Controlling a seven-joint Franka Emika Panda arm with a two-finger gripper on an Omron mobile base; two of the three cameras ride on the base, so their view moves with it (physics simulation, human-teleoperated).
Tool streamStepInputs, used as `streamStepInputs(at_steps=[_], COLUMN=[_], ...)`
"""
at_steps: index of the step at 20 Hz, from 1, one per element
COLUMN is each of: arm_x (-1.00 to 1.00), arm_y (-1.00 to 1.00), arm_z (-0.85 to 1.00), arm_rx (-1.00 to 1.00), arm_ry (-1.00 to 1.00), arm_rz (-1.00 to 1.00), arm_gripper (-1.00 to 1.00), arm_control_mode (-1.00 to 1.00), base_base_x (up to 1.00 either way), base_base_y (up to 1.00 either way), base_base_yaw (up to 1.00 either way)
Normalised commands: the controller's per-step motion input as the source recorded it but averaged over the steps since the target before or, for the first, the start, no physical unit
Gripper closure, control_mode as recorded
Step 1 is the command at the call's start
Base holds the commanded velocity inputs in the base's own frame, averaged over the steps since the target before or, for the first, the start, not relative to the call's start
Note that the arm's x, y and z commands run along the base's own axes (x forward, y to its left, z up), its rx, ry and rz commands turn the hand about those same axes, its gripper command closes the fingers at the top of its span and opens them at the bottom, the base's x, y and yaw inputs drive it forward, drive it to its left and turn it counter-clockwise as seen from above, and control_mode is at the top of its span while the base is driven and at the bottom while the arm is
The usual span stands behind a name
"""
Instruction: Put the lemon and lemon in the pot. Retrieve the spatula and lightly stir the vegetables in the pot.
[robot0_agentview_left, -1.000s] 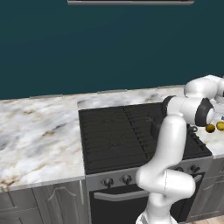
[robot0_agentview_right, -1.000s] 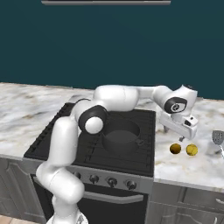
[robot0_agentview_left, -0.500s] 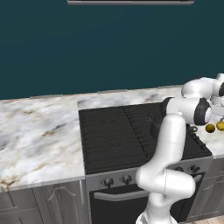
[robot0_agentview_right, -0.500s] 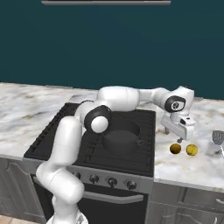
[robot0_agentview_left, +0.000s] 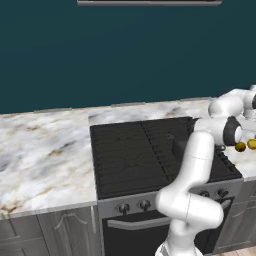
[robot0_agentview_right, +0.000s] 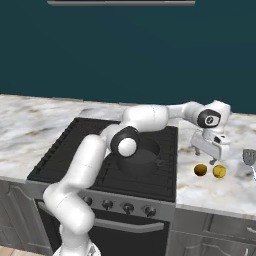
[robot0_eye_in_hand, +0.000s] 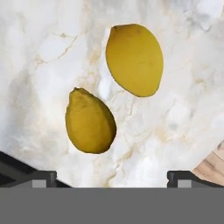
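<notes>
Two yellow lemons lie side by side on the marble counter right of the stove: one (robot0_agentview_right: 200, 170) nearer the stove, the other (robot0_agentview_right: 219, 171) further right. In the hand view they are the lower-left lemon (robot0_eye_in_hand: 90, 121) and the upper-right lemon (robot0_eye_in_hand: 135, 59). My gripper (robot0_agentview_right: 213, 158) hangs open just above and between them, with nothing between its spread fingertips (robot0_eye_in_hand: 41, 177). The dark grey pot (robot0_agentview_right: 142, 159) sits on the stove's right front burner, partly hidden behind my arm. The spatula's light grey blade (robot0_agentview_right: 249, 157) lies on the counter at the far right edge.
The black stove (robot0_agentview_right: 70, 147) fills the middle, with marble counter (robot0_agentview_left: 45, 150) on its left. The counter's front edge runs close to the lemons, and wooden floor (robot0_eye_in_hand: 214, 166) shows beyond it. A dark teal wall backs the counter.
The hand has sunk a little and shifted right, closer over the two lemons. The lemons, pot and spatula have not moved.
</notes>
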Motion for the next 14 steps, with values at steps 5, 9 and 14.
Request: streamStepInputs(at_steps=[5,9,14], arm_x=[0.14,0.04,0.01], arm_y=[0.0,0.03,0.0], arm_z=[-0.27,-0.37,-0.37], arm_rx=[0.02,0.03,0.03], arm_ry=[0.08,0.04,0.02], arm_rz=[0.0,0.0,0.0], arm_gripper=[-1.0,-1.0,-1.0], arm_control_mode=[-1.0,-1.0,-1.0], base_base_x=[0.0,0.0,0.0], base_base_y=[0.0,0.0,0.0], base_base_yaw=[0.0,0.0,0.0])
